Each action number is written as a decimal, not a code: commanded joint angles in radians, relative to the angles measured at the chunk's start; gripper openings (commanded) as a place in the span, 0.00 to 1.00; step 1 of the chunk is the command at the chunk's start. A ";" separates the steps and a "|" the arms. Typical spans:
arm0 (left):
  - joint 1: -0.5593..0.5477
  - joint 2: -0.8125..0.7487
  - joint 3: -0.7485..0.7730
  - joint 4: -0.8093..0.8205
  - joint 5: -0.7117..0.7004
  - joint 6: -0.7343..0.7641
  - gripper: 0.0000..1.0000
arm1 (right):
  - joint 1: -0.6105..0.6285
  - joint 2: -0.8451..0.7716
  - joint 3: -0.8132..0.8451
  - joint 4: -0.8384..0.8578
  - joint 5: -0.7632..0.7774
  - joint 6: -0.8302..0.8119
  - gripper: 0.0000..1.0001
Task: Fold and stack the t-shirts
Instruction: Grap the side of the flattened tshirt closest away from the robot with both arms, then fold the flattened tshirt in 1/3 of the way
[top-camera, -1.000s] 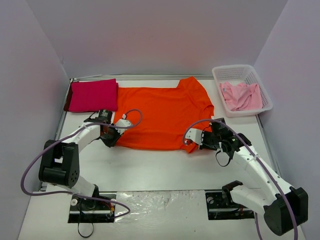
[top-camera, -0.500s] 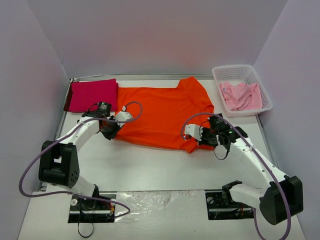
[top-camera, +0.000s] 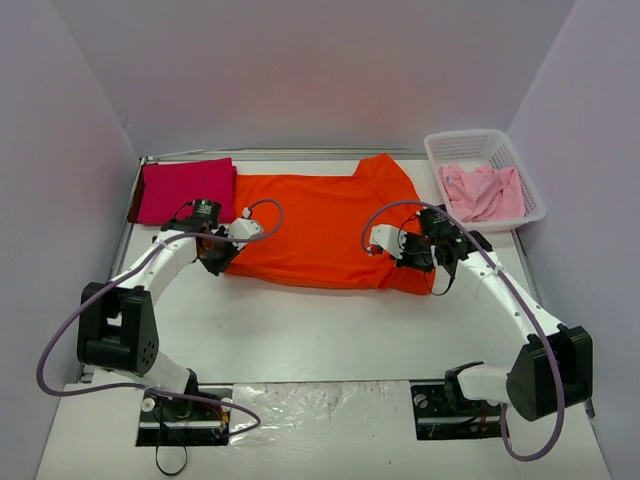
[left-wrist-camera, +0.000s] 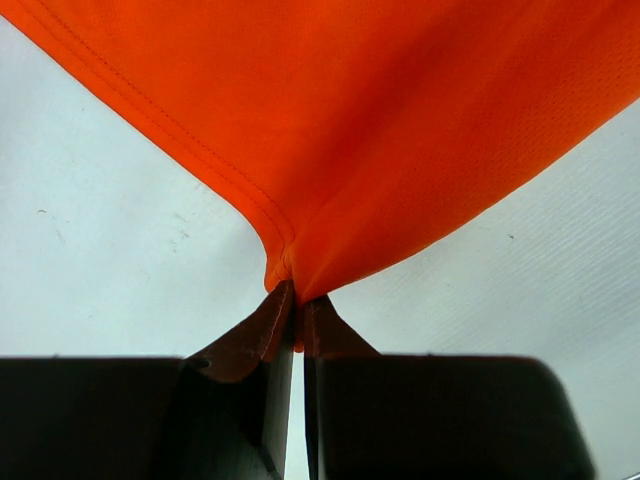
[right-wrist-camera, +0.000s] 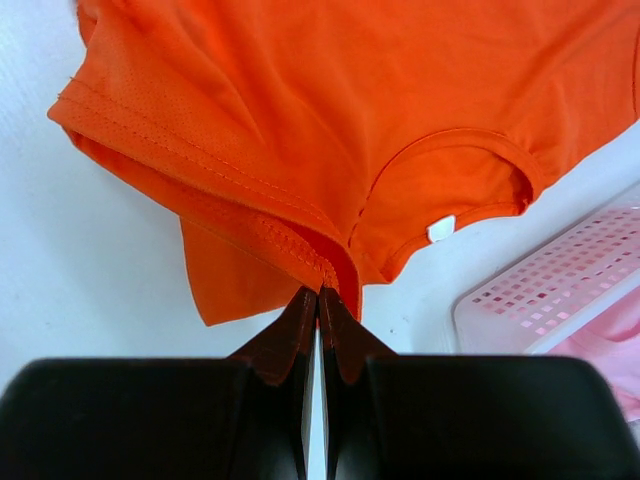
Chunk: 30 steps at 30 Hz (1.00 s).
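The bright orange t-shirt (top-camera: 320, 225) lies spread across the middle of the table. My left gripper (top-camera: 222, 258) is shut on its near-left hem corner (left-wrist-camera: 285, 265), lifted off the table. At the near-right edge my right gripper (top-camera: 415, 262) is shut on the doubled hem (right-wrist-camera: 325, 275); the neck opening with a white tag (right-wrist-camera: 440, 228) shows just beyond. A folded magenta-red t-shirt (top-camera: 185, 190) rests at the back left. The pale pink t-shirt (top-camera: 482, 192) sits crumpled in the basket.
The white lattice basket (top-camera: 483, 146) stands at the back right, its corner (right-wrist-camera: 540, 300) close to my right fingers. Walls close in the table on three sides. Bare white table (top-camera: 320, 330) lies between the shirt and the arm bases.
Both grippers have carried the orange shirt's near edge away from me, toward the back. The near strip is now folding over, and the shirt looks shorter front to back.
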<state>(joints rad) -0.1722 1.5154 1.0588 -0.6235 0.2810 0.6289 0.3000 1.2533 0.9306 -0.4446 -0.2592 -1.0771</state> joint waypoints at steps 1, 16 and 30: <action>0.011 -0.011 0.055 -0.012 -0.022 0.020 0.02 | -0.015 0.038 0.071 0.006 -0.011 -0.014 0.00; 0.022 0.130 0.170 0.011 -0.059 0.038 0.02 | -0.030 0.238 0.206 0.035 -0.029 -0.030 0.00; 0.022 0.293 0.276 0.008 -0.066 0.045 0.02 | -0.055 0.406 0.301 0.064 -0.034 -0.046 0.00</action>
<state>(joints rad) -0.1593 1.8034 1.2888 -0.6075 0.2272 0.6552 0.2543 1.6402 1.1835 -0.3798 -0.2783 -1.1114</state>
